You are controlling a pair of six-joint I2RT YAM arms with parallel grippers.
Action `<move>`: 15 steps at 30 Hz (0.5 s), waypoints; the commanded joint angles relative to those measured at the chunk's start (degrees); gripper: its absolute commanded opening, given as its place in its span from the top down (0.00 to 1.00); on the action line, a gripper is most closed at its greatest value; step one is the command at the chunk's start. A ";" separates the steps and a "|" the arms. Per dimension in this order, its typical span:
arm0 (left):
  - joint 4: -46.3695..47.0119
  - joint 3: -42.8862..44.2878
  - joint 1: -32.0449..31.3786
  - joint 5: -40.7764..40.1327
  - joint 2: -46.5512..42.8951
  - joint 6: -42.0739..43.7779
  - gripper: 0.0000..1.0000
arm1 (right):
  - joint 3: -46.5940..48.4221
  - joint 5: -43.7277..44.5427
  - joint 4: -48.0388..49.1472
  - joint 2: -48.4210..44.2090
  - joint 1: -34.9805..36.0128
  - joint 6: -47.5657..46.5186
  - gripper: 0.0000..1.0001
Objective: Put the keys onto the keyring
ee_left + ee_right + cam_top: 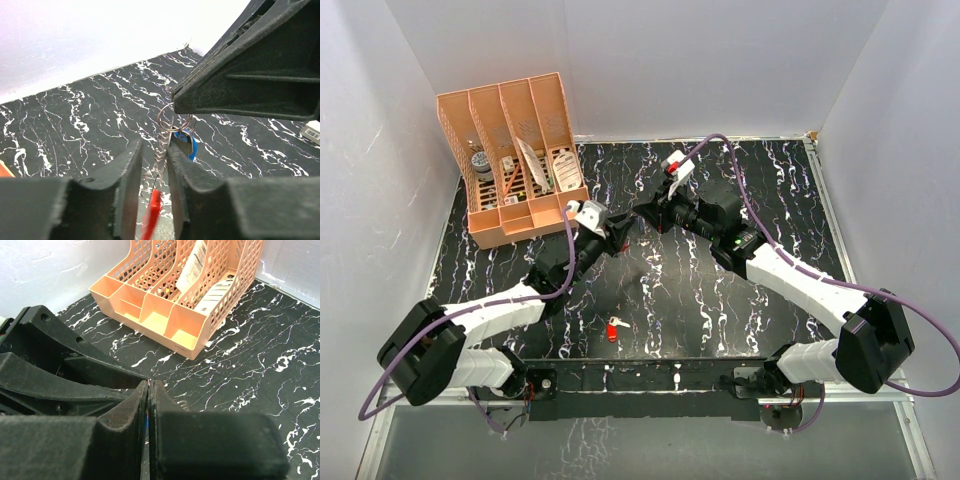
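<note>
Red-headed key (612, 330) lay loose on the marbled table (720, 300), nearest my bases, clear of both arms. Over mid-table my left gripper (155, 150) was only narrowly open. A toothed silver strip (161, 147) hung in the gap; contact with the pads was unclear. Blurred red streak (151, 215) low in that gap, couldn't tell what. Just beyond, the keyring (160, 116), a thin wire loop, hung in the air with the blue-headed key (192, 146) on it. My right gripper (149, 384) was closed, tip pinching the loop's top. Peach file organizer (515, 150) stood far left by the wall.
</note>
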 commanded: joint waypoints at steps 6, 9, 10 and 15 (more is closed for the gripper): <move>2.77 3.46 -0.06 0.82 2.37 -0.44 0.81 | 1.76 -2.08 4.18 -1.87 -0.15 0.01 1.00; 2.54 3.85 -0.06 1.04 2.76 -0.13 0.80 | 1.69 -2.28 4.03 -1.79 -0.20 0.11 1.00; 2.53 4.03 -0.06 1.13 2.83 -0.13 0.80 | 1.67 -2.34 3.90 -1.79 -0.16 0.04 1.00; 2.53 4.45 -0.06 0.90 3.22 -0.05 0.76 | 1.37 -2.75 3.78 -1.78 -0.19 0.15 1.00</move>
